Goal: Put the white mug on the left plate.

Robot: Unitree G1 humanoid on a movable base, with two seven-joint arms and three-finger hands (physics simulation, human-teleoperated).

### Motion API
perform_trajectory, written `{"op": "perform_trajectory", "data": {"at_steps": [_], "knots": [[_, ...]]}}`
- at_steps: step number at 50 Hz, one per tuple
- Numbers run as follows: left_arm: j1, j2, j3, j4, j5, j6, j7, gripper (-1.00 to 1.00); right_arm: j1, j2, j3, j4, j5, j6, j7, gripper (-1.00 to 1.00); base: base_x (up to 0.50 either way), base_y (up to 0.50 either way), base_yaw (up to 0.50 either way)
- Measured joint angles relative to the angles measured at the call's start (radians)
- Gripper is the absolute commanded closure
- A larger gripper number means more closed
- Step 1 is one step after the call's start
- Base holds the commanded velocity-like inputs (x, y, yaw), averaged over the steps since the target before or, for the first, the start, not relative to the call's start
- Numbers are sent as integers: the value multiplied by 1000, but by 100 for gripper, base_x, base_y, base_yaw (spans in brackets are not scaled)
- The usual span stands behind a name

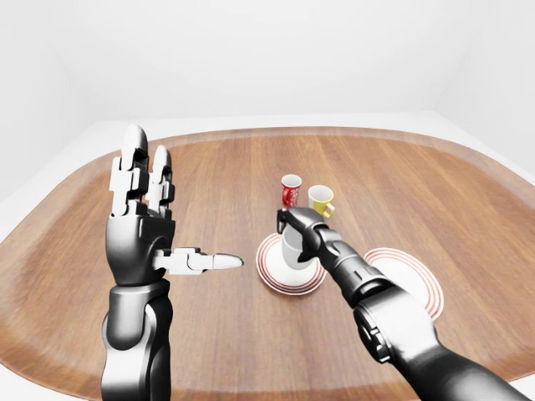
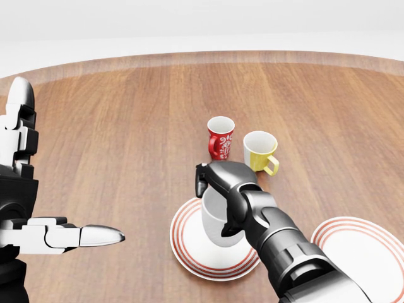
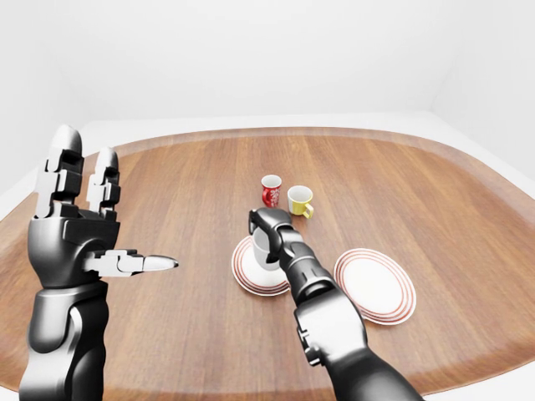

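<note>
White mug [image 2: 215, 218] — plain, glossy, upright, right hand [image 2: 222, 183] clamped round it, over left plate [image 2: 189, 249].

Glossy white mug [image 2: 216, 218], smooth red-ringed left plate [image 2: 189, 249], satin wood-grain table [image 2: 126, 126], shiny dark metallic fingers [image 2: 235, 218].

The right hand [image 2: 221, 189] covers the white mug's top and right side, hiding its handle; it is hard to see whether its base meets the left plate [image 2: 189, 252]. In the head view, the right plate [image 2: 366, 243] near the tabletop's right edge is cropped by the picture's edge.
</note>
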Motion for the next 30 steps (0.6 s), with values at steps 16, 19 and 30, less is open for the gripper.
{"op": "perform_trajectory", "data": {"at_steps": [16, 19, 30], "knots": [[0, 0, -1, -3, 0, 0, 1, -100, 27, 5, 2, 18, -6, 0, -29, 100, 0, 0, 0], [0, 0, -1, -3, 0, 0, 1, -100, 30, 6, 2, 19, -8, 0, -33, 100, 0, 0, 0], [1, -1, -1, -3, 0, 0, 0, -100, 38, 11, 5, 22, -15, 0, -43, 100, 0, 0, 0]]}}
